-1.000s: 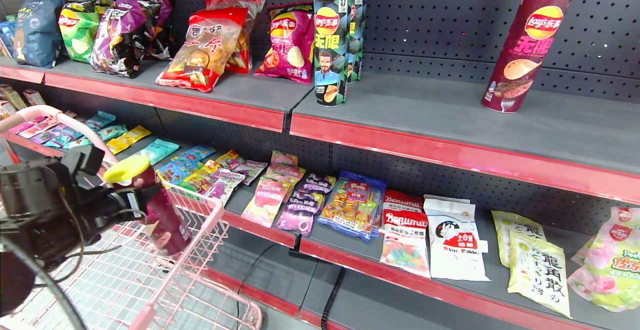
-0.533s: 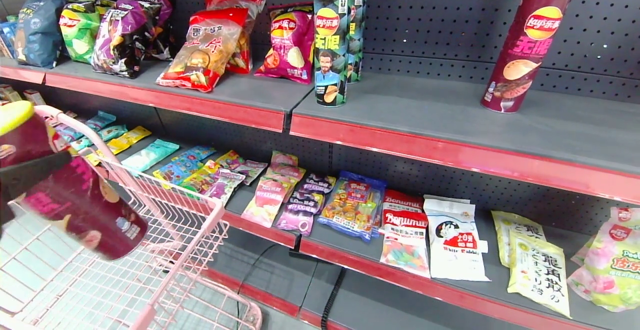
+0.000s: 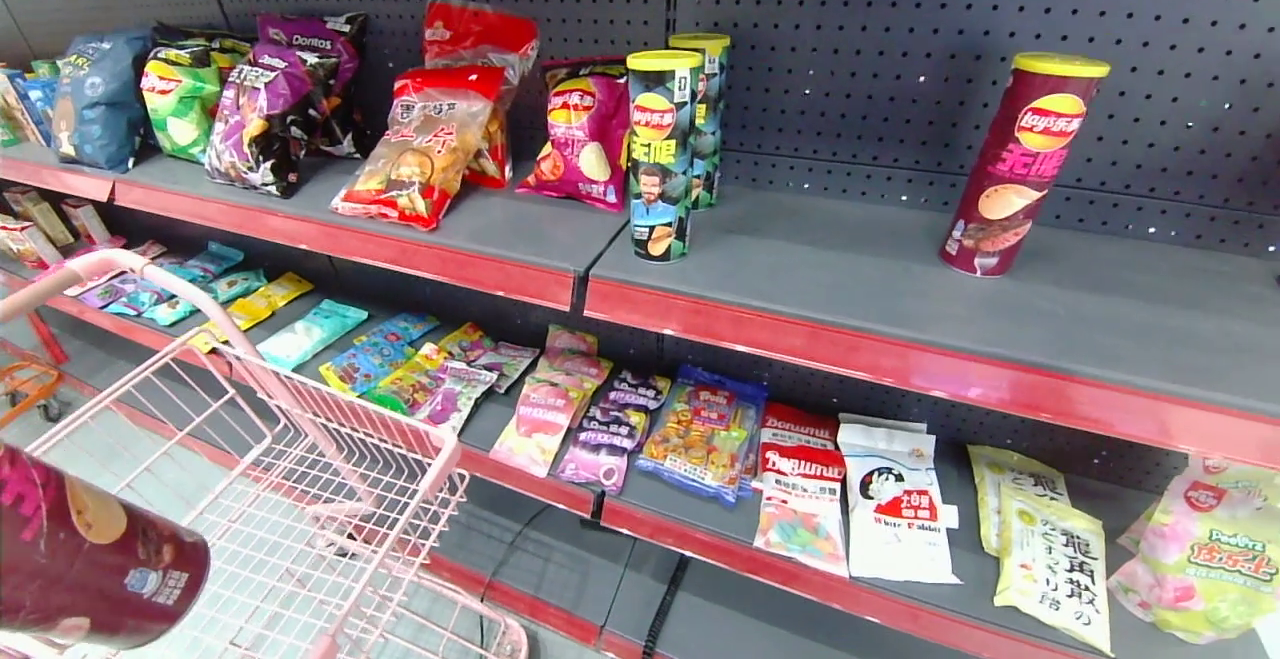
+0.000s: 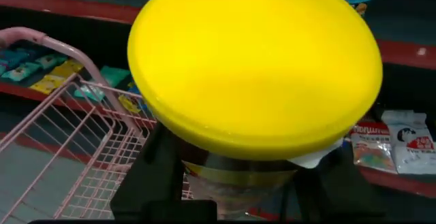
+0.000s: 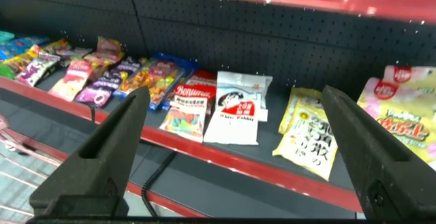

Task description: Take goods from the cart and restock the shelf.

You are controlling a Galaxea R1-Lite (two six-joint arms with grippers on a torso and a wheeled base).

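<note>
left jaws closed on the sides of a maroon chip can [image 3: 95, 564], its yellow lid [image 4: 252, 67] toward the wrist camera. the can hangs tilted at the robot's left, by the pink cart [image 3: 330, 459]. right jaws wide open, holding nothing, facing the lower shelf [image 5: 272, 169]. a matching can [image 3: 1020, 164] stands on the upper shelf [image 3: 850, 269].

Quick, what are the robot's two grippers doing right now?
Left gripper: closed on the tall maroon chip can with a yellow lid.
Right gripper: jaws open, holding nothing.
</note>
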